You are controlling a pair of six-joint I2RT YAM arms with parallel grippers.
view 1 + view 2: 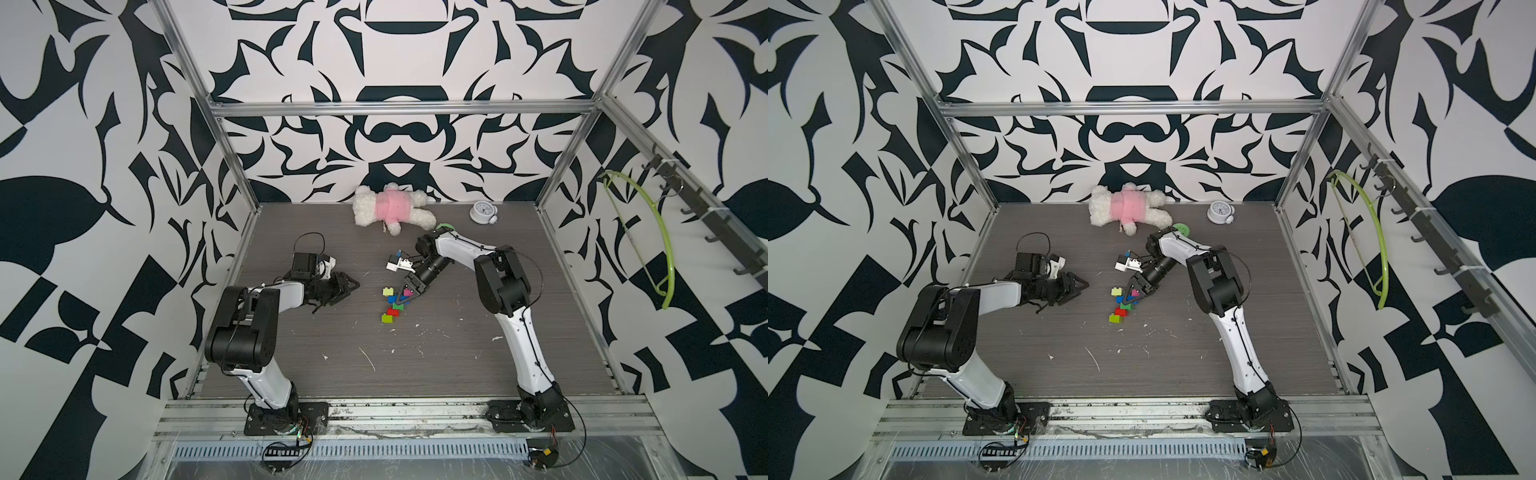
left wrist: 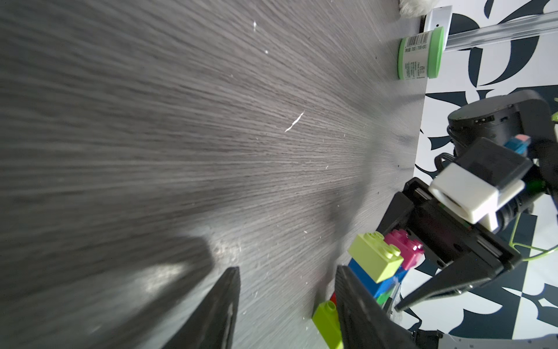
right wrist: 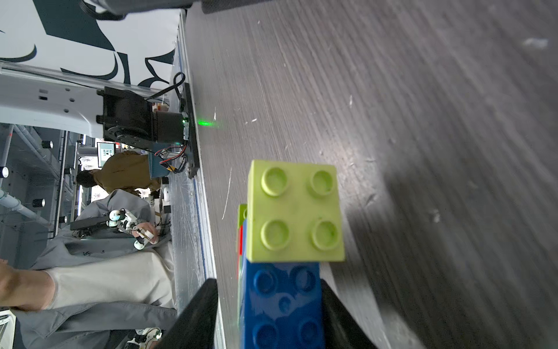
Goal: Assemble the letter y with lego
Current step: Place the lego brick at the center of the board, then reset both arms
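Note:
The lego bricks sit joined in a small multicolour Y-like cluster mid-table: a yellow-green brick (image 1: 387,289), a blue one (image 1: 391,297), pink (image 1: 408,292), green (image 1: 399,306), red (image 1: 392,311) and a second yellow-green (image 1: 387,318). My right gripper (image 1: 404,300) straddles the cluster's upper part. In the right wrist view its fingers flank the blue brick (image 3: 282,308). A gap shows on one side, so the right gripper (image 3: 265,284) is open. My left gripper (image 1: 351,291) hovers to the left of the cluster. The left gripper (image 2: 288,302) is open with nothing between its fingers.
A white plush toy in pink (image 1: 390,208) lies at the back wall, with a small alarm clock (image 1: 482,212) to its right. A green round jar (image 2: 419,56) stands behind the right arm's wrist. A green hanger (image 1: 656,241) hangs on the right frame.

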